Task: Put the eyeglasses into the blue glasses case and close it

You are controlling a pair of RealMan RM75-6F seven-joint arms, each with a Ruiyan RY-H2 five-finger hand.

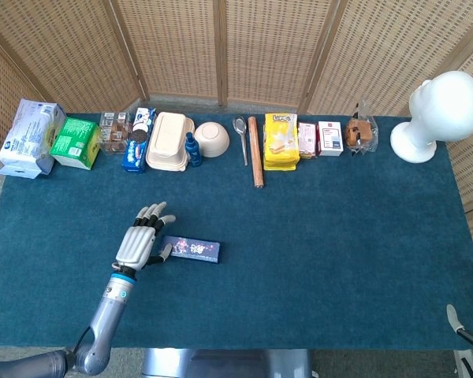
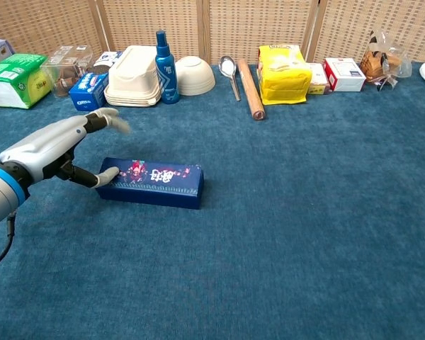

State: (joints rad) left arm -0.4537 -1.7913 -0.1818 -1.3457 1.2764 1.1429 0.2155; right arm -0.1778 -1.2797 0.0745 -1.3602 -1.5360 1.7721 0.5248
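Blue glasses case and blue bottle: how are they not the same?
The blue glasses case lies flat and long on the near carpet; the blue bottle stands upright in the back row. The case has colourful pictures on its lid; the bottle has white lettering. The left hand touches the case; nothing touches the bottle. Both are blue.

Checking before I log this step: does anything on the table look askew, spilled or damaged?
Nothing stands out. The blue glasses case lies flat and closed, the left hand touching its left end. The items along the back edge look orderly; the rolling pin lies straight.
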